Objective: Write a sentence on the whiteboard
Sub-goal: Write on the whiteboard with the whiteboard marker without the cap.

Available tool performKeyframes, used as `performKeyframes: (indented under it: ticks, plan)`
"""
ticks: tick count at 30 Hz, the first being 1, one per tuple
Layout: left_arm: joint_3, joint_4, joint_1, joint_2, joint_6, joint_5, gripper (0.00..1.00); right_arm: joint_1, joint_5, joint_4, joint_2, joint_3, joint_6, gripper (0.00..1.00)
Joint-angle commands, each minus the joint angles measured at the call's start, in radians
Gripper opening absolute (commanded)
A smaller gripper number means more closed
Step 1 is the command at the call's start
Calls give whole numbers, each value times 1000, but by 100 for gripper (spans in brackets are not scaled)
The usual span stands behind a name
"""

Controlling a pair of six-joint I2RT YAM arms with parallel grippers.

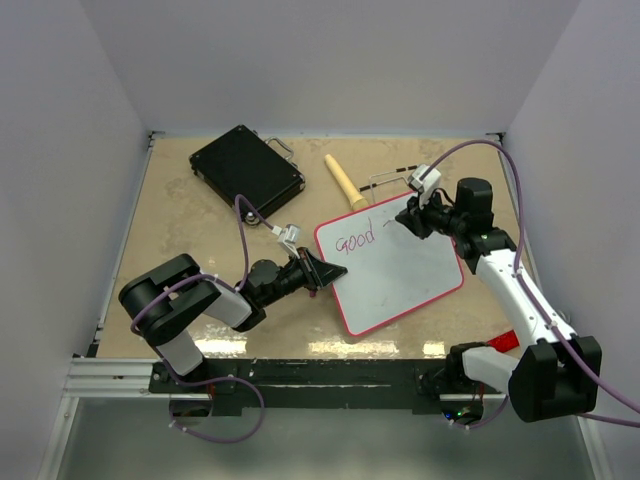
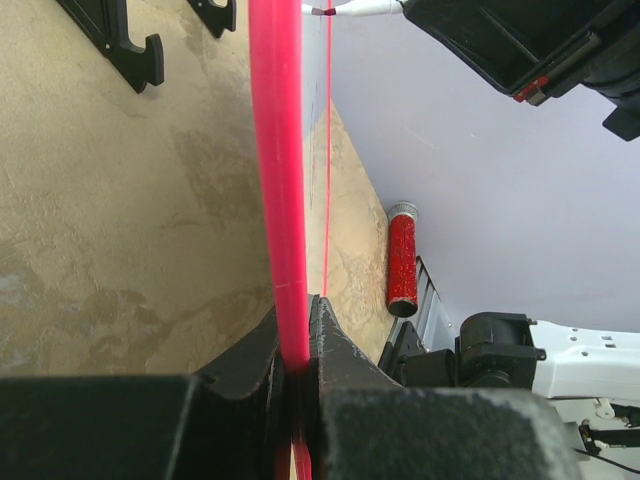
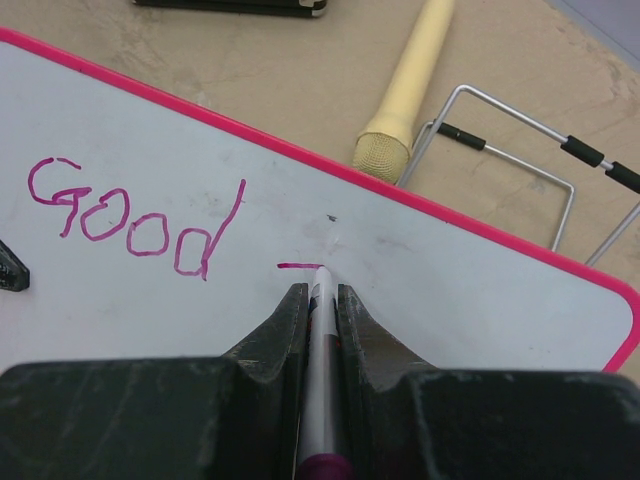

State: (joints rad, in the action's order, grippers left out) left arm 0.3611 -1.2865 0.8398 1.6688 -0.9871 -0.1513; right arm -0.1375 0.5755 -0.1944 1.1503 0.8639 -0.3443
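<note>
One word, "Good" (image 3: 130, 220), stands on the whiteboard (image 1: 400, 275) between both arms, and we see the right gripper (image 3: 320, 292) closed on the marker (image 3: 320, 340), tip just right of it, while the left gripper (image 2: 297, 335) pinches its near-left edge.

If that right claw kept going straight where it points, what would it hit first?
The whiteboard: the marker in the right gripper has its tip on the surface, so it would press into the board. Skimming along it, the cream handle past the rim looks next; depth is unclear.
</note>
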Motion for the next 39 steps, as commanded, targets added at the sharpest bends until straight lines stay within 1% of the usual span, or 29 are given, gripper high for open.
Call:
performKeyframes:
  ticks: [1,5,19,29,39]
  plan:
    - [10,-171,8,-27,93,-39,0,-1,-10,23,-6,27,-2,0]
    - [15,-172,8,-23,91,-42,0,-1,47,29,-23,29,-7,0]
    - [18,-175,7,-15,88,-44,0,-1,66,82,8,46,30,0]
    - [18,-174,7,-18,91,-42,0,-1,69,-25,26,52,-36,0]
    - [15,-177,8,-15,91,-42,0,-1,83,-132,6,41,-110,0]
